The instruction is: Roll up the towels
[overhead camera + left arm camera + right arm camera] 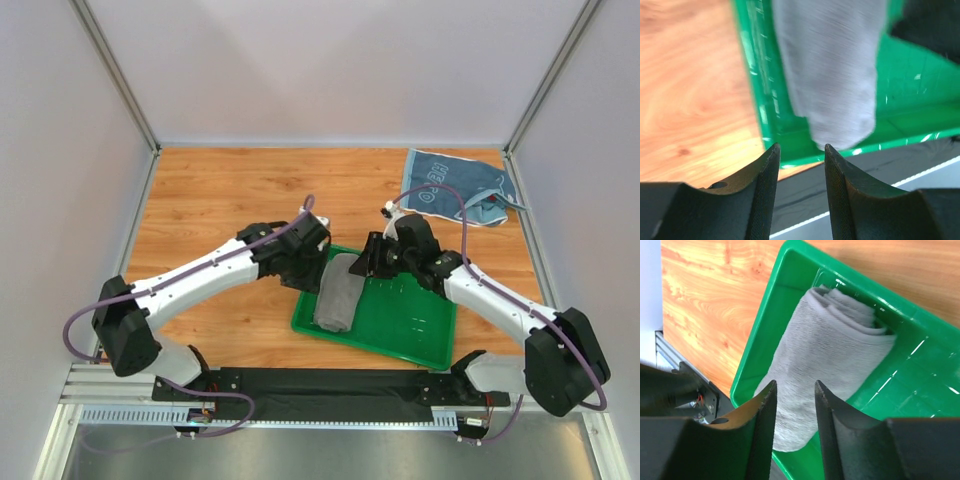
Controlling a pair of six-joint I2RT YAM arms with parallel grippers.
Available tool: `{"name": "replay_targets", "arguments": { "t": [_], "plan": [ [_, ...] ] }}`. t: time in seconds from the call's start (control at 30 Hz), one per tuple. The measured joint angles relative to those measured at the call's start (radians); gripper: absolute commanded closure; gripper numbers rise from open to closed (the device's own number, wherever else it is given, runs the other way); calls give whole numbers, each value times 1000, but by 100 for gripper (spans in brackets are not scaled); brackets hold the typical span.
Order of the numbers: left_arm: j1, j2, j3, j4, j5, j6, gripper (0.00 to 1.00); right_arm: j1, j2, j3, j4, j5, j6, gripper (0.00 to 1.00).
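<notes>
Two towels show: a rolled grey towel (pixel 338 292) lying along the left wall of the green tray (pixel 405 330), and a blue towel (pixel 455 187) spread at the table's far right corner. The left gripper (pixel 801 150) and right gripper (pixel 794 387) hover by the roll, jaws apart, holding nothing. The wooden table (pixel 220 200) runs wide to the left, and white walls (pixel 330 70) close three sides.

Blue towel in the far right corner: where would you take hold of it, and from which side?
The blue towel lies spread almost flat on the table, its right end bunched near the frame post. I would pinch its near left corner from above, approaching from the near side with the right gripper, the closer arm: a flat cloth offers only an edge.
</notes>
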Motion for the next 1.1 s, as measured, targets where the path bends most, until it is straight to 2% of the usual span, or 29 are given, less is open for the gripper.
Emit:
{"name": "replay_targets", "arguments": {
  "t": [0.2,0.37,0.53,0.7,0.97,1.1],
  "plan": [
    [229,-70,-60,26,32,41,53,36,35,-61,70,-29,34,67],
    [313,-60,-98,49,64,74,54,109,129,-79,154,-36,64,69],
    [369,6,-127,119,122,92,56,142,204,-59,213,-38,81,70],
    [387,118,-159,190,197,91,58,174,251,2,200,-25,81,70],
    [388,126,-239,277,296,55,59,251,330,159,59,112,67,68],
    [384,117,-292,307,312,21,60,263,343,175,33,143,63,68]
  ]
}}
